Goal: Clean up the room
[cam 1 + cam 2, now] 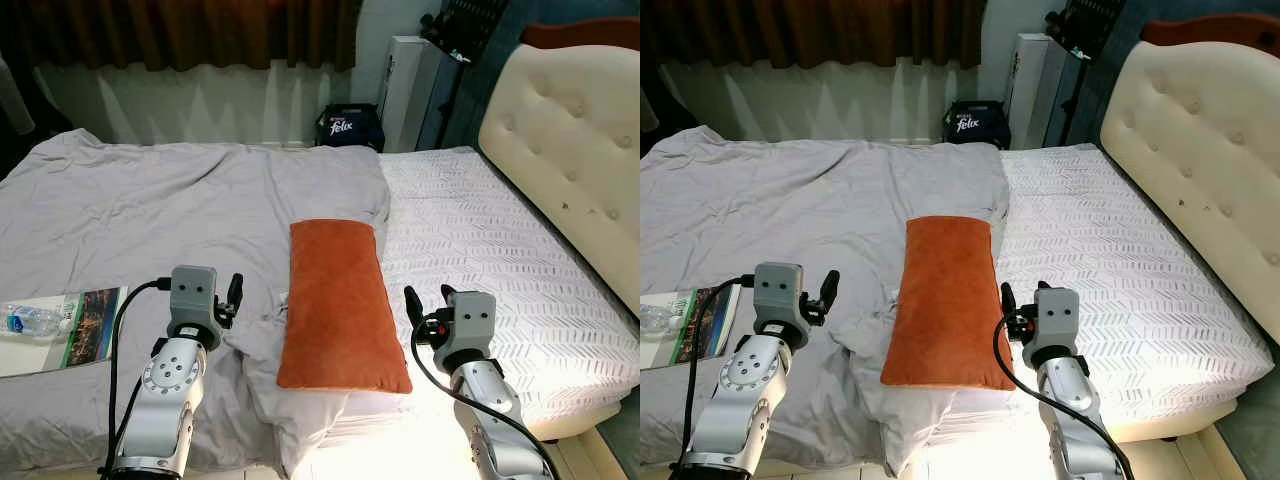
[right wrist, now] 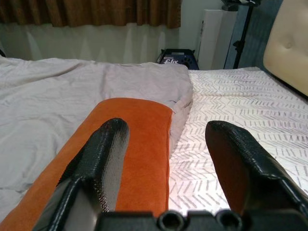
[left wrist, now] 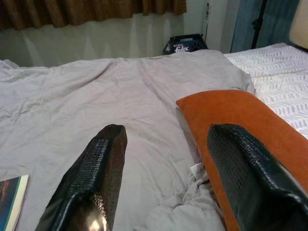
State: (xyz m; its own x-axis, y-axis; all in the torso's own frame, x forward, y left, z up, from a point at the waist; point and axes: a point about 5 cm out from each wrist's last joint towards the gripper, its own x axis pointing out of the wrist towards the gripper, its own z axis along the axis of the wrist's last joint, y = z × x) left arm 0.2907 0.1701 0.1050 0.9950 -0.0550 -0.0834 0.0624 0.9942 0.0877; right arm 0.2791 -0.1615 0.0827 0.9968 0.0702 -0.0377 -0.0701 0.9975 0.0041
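Note:
An orange pillow (image 1: 340, 305) lies lengthwise on the bed, partly on a rumpled grey blanket (image 1: 170, 200) and partly on the white patterned sheet (image 1: 480, 240). My left gripper (image 1: 232, 298) hovers open just left of the pillow's near end, over the blanket; in its wrist view the pillow (image 3: 240, 120) lies ahead behind the right finger. My right gripper (image 1: 428, 300) is open just right of the pillow's near end, above the sheet. Its wrist view has the pillow (image 2: 130, 130) behind one finger and the sheet (image 2: 231, 106) behind the other. Neither gripper holds anything.
A magazine (image 1: 95, 322) and a plastic water bottle (image 1: 28, 320) lie on the blanket at the near left. A cream tufted headboard (image 1: 570, 130) bounds the bed on the right. A dark bag (image 1: 350, 127) and a white unit (image 1: 408, 90) stand beyond the bed under brown curtains.

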